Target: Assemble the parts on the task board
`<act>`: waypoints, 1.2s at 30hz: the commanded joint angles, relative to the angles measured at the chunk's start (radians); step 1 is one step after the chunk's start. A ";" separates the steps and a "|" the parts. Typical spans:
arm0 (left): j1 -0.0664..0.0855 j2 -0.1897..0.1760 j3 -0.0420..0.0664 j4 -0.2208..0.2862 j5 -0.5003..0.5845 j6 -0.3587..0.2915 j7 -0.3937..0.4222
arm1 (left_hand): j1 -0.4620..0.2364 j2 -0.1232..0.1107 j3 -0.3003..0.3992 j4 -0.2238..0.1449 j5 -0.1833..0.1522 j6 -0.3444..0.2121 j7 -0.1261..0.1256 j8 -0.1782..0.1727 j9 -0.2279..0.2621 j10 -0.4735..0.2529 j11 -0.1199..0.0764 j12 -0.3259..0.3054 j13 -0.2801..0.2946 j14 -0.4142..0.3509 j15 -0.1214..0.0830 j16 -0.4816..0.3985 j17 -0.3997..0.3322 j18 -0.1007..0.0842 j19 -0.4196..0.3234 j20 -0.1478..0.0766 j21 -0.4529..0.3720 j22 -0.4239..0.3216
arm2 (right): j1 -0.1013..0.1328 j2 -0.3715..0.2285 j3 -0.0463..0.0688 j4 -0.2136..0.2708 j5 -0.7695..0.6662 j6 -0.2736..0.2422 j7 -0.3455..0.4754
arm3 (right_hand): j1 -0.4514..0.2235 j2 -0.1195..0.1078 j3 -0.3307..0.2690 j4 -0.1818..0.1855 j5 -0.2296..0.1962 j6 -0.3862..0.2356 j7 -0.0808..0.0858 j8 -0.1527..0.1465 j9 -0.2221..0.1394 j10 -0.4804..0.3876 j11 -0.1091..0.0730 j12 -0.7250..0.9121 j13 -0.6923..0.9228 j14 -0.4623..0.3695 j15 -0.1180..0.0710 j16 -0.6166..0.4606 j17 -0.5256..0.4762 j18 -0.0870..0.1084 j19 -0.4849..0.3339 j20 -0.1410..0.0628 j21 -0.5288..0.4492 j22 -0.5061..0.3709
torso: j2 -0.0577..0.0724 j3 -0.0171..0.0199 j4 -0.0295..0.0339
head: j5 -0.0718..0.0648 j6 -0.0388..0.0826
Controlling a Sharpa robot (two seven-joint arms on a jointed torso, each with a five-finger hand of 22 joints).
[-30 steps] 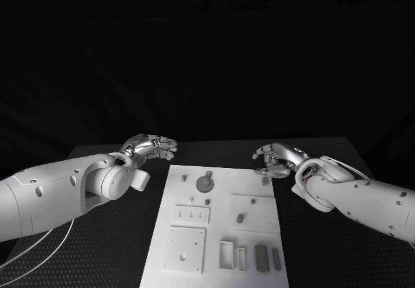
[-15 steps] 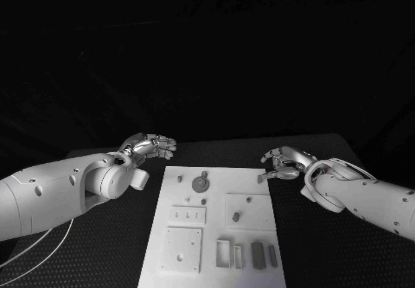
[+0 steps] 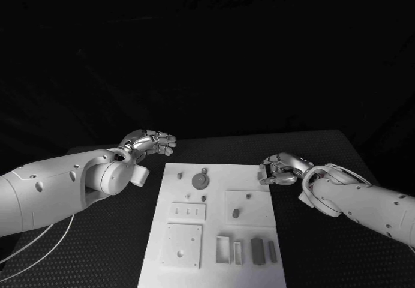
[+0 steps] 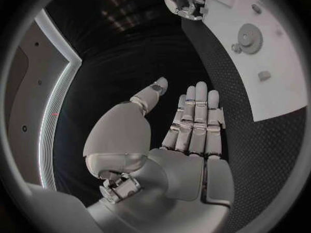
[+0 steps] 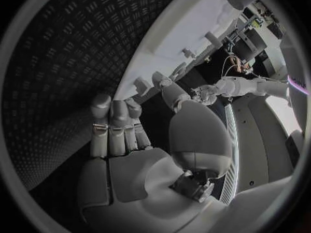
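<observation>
The white task board [image 3: 259,237] lies in the middle of the black table. On it are a grey gear [image 3: 201,180], a small peg [image 3: 180,176], an oval piece [image 3: 235,212] on a raised square, and upright grey blocks [image 3: 256,251] near the front. My left hand [image 3: 149,143] hovers off the board's far left corner. In the left wrist view its fingers [image 4: 194,119] lie straight with nothing in them. My right hand [image 3: 281,168] sits at the board's far right corner. Its fingers [image 5: 113,127] and thumb stand apart around a small grey block on the board, holding nothing.
Black ribbed matting [image 3: 337,264] covers the table on both sides of the board. A white cable [image 3: 39,249] loops under my left arm. The left wrist view shows the gear [image 4: 249,36] and my right hand [image 4: 183,0] beyond the board's edge [image 4: 214,62].
My right hand has drawn a little nearer along the board's far right corner. My left hand has barely moved.
</observation>
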 commanded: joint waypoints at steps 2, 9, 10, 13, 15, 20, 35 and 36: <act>0.000 0.001 0.001 0.001 -0.002 0.011 0.014 | -0.008 0.000 -0.003 0.000 -0.007 -0.001 -0.001 -0.007 0.002 -0.005 0.003 -0.004 -0.001 -0.002 0.006 -0.007 0.001 0.009 -0.008 -0.002 0.001 0.001 | -0.004 0.008 0.000 -0.005 0.005 0.012 0.025 | 0.027 0.020 -0.001 0.000 -0.059 0.034 0.007 0.009 0.003 -0.028 0.009 0.007 -0.002 -0.004 -0.007 -0.002 0.002 0.059 -0.010 -0.002 -0.004 0.013 | 0.000 -0.0024 0.0012 | -0.001 -0.004; 0.000 0.001 0.001 0.001 -0.002 0.012 0.013 | -0.007 0.001 -0.003 0.000 -0.007 -0.001 -0.001 -0.007 0.002 -0.005 0.003 -0.004 -0.001 -0.002 0.006 -0.007 0.001 0.009 -0.008 -0.002 0.001 0.001 | -0.005 0.015 0.001 -0.012 0.002 0.013 0.017 | 0.057 0.038 0.039 0.012 -0.153 0.060 -0.006 0.022 0.003 -0.022 -0.004 0.009 -0.008 -0.001 -0.019 -0.001 0.001 0.059 -0.005 0.002 -0.005 0.012 | -0.001 -0.0026 0.0011 | -0.002 -0.007; 0.000 0.001 0.001 0.001 -0.002 0.012 0.013 | -0.007 0.001 -0.003 0.000 -0.007 -0.001 -0.001 -0.007 0.002 -0.005 0.003 -0.004 -0.001 -0.002 0.006 -0.007 0.001 0.009 -0.008 -0.002 0.001 0.001 | -0.005 0.015 0.001 -0.013 0.001 0.013 0.016 | 0.059 0.040 0.046 0.014 -0.159 0.065 -0.008 0.024 0.004 -0.022 -0.005 0.009 -0.008 -0.001 -0.020 -0.001 0.001 0.059 -0.004 0.002 -0.005 0.012 | -0.001 -0.0029 0.0011 | -0.002 -0.008; 0.000 0.000 0.001 0.002 -0.002 0.012 0.013 | -0.007 0.001 -0.003 0.000 -0.007 -0.001 -0.001 -0.007 0.002 -0.005 0.003 -0.004 -0.001 -0.002 0.006 -0.007 0.001 0.009 -0.008 -0.002 0.001 0.001 | -0.005 0.015 0.001 -0.014 -0.001 0.013 0.017 | 0.065 0.042 0.070 0.020 -0.166 0.085 -0.009 0.034 0.005 -0.019 -0.007 0.011 -0.010 0.001 -0.022 0.000 0.001 0.059 -0.001 0.003 -0.004 0.012 | -0.001 -0.0028 0.0009 | -0.003 -0.009; 0.000 0.000 0.001 0.001 -0.002 0.011 0.013 | -0.008 0.001 -0.003 0.000 -0.007 -0.001 -0.001 -0.007 0.002 -0.005 0.003 -0.004 -0.001 -0.002 0.006 -0.007 0.001 0.009 -0.008 -0.002 0.001 0.001 | -0.006 0.016 0.001 -0.015 -0.004 0.015 0.016 | 0.069 0.042 0.086 0.023 -0.169 0.100 -0.009 0.041 0.007 -0.018 -0.007 0.011 -0.011 0.002 -0.022 0.001 0.001 0.059 0.000 0.002 -0.003 0.012 | -0.001 -0.0027 0.0003 | -0.002 -0.010; 0.000 0.001 0.001 0.001 -0.002 0.013 0.012 | -0.007 0.002 -0.003 0.000 -0.007 -0.001 -0.001 -0.007 0.002 -0.005 0.003 -0.004 -0.001 -0.002 0.006 -0.007 0.002 0.009 -0.008 -0.002 0.001 0.001 | -0.009 0.019 0.001 -0.014 -0.012 0.015 0.017 | 0.082 0.053 0.128 0.029 -0.171 0.144 -0.019 0.065 0.017 -0.014 -0.015 0.014 -0.012 0.004 -0.029 0.004 0.002 0.059 0.003 0.000 0.000 0.013 | -0.002 -0.0021 -0.0001 | -0.001 -0.011; 0.000 0.001 0.001 -0.001 -0.002 0.016 0.009 | -0.007 0.002 -0.002 0.000 -0.007 -0.001 -0.001 -0.007 0.002 -0.005 0.003 -0.004 -0.001 -0.002 0.006 -0.007 0.002 0.009 -0.009 -0.002 0.001 0.001 | -0.011 0.019 0.001 -0.015 -0.021 0.022 0.008 | 0.081 0.063 0.158 0.026 -0.171 0.172 -0.032 0.081 0.029 -0.005 -0.028 0.017 -0.014 0.009 -0.042 0.007 0.003 0.059 0.008 -0.002 0.007 0.015 | -0.002 -0.0040 -0.0002 | -0.003 -0.014; 0.000 0.001 0.001 -0.001 -0.002 0.015 0.010 | -0.007 0.002 -0.002 0.000 -0.007 -0.001 -0.001 -0.007 0.002 -0.005 0.003 -0.004 -0.001 -0.002 0.006 -0.007 0.002 0.009 -0.009 -0.002 0.001 0.001 | -0.012 0.019 0.001 -0.015 -0.021 0.021 0.009 | 0.081 0.063 0.159 0.026 -0.171 0.173 -0.032 0.081 0.029 -0.005 -0.029 0.017 -0.014 0.009 -0.042 0.007 0.003 0.059 0.008 -0.002 0.007 0.015 | -0.002 -0.0040 -0.0003 | -0.003 -0.014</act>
